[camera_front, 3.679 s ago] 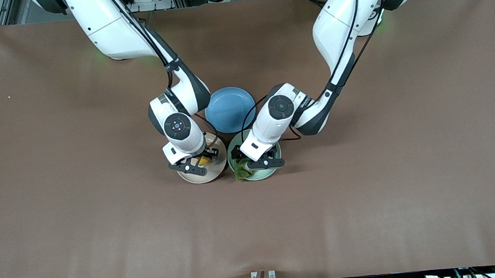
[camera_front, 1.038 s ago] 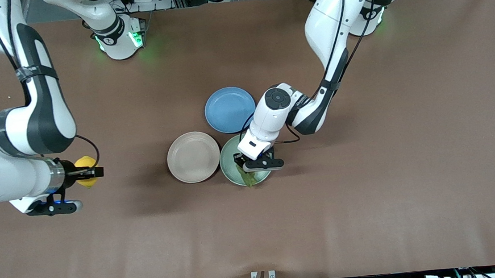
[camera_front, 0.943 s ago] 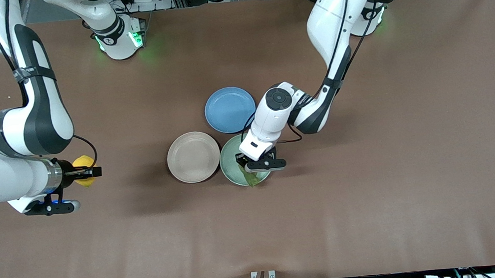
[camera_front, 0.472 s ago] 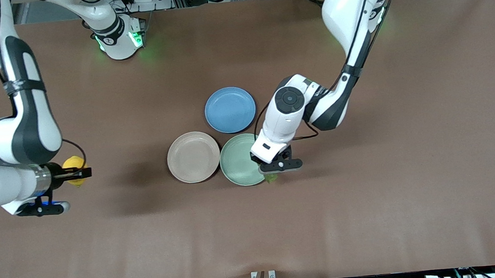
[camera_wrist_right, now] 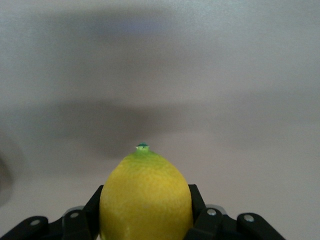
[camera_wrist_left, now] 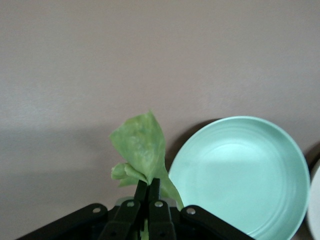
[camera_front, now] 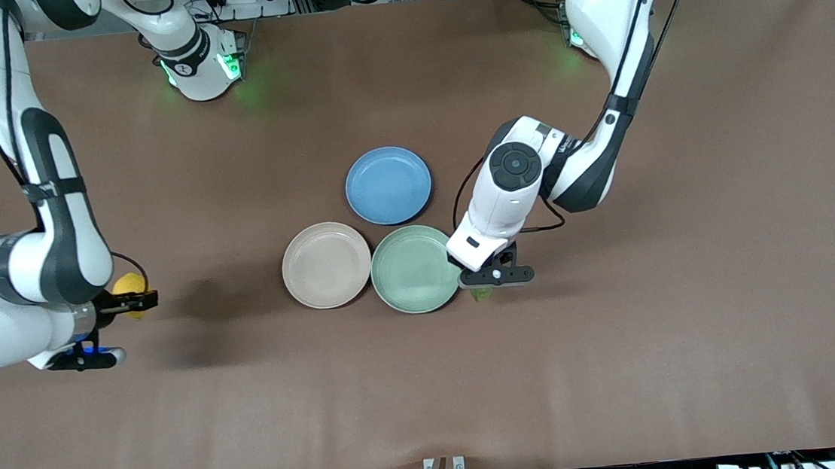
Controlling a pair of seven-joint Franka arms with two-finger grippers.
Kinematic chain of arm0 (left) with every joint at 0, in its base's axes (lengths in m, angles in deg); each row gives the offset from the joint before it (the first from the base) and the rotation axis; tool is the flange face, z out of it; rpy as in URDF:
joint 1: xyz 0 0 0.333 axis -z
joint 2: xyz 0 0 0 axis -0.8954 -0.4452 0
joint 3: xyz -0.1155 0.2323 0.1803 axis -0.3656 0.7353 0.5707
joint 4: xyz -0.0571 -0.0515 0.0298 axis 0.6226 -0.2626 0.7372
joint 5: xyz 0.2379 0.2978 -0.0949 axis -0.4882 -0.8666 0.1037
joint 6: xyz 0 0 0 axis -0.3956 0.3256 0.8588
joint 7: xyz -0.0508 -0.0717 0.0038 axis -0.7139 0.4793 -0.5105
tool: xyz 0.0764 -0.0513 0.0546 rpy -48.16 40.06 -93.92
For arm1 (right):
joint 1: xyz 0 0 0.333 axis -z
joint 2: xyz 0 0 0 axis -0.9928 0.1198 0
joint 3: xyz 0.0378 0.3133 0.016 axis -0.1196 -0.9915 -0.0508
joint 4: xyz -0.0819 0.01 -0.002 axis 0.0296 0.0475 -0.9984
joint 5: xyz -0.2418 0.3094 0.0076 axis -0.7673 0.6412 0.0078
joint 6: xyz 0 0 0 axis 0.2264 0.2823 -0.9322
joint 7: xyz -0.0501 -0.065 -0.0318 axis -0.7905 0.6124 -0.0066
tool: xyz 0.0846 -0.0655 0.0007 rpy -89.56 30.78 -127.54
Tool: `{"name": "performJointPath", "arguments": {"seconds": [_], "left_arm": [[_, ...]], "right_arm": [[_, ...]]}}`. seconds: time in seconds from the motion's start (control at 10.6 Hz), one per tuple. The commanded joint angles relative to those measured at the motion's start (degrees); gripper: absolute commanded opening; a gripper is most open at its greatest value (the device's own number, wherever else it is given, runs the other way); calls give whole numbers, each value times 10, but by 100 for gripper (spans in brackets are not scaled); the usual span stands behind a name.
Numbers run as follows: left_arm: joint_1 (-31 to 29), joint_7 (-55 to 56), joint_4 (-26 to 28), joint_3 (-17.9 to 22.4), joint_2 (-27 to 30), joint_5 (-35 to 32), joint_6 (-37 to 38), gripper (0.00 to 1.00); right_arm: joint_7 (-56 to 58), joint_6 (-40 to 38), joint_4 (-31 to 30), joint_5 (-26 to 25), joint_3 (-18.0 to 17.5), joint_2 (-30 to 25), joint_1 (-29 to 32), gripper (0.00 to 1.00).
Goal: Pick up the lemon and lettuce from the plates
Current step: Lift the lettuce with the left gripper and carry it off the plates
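My right gripper (camera_front: pixel 137 298) is shut on the yellow lemon (camera_front: pixel 127 287) and holds it over bare table toward the right arm's end; the lemon (camera_wrist_right: pixel 146 197) fills the space between the jaws in the right wrist view. My left gripper (camera_front: pixel 484 283) is shut on the green lettuce leaf (camera_front: pixel 480 294), just off the mint green plate (camera_front: pixel 413 269) on the side toward the left arm's end. In the left wrist view the lettuce (camera_wrist_left: pixel 141 150) sticks out from the closed fingers beside the mint plate (camera_wrist_left: pixel 240 175). The beige-pink plate (camera_front: pixel 326 265) and the mint plate hold nothing.
A blue plate (camera_front: pixel 388 185) lies beside the two plates, farther from the front camera. The brown table (camera_front: pixel 623 337) stretches wide on all sides.
My left gripper has carried the lettuce off the mint plate toward the left arm's end. My right gripper has moved far out toward the right arm's end with the lemon.
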Motion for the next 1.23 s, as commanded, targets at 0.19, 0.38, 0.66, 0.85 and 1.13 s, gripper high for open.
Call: {"name": "performJointPath", "arguments": {"seconds": [0.19, 0.38, 0.66, 0.85, 1.13], "left_arm": [[-61, -106, 141, -4, 102, -13, 4, 0], [-90, -153, 179, -4, 126, -13, 9, 0], [-130, -210, 179, -3, 138, -13, 88, 0], [-151, -240, 180, -3, 145, -13, 109, 0], [-178, -281, 181, -1, 148, -14, 145, 0]], "right_arm": [[29, 65, -50, 2, -8, -5, 8, 16], [56, 71, -51, 3, -9, 5, 23, 16], [70, 112, -79, 3, -9, 10, 25, 16], [81, 147, -97, 4, -9, 10, 27, 17], [83, 197, -127, 5, -10, 10, 30, 16]]}}
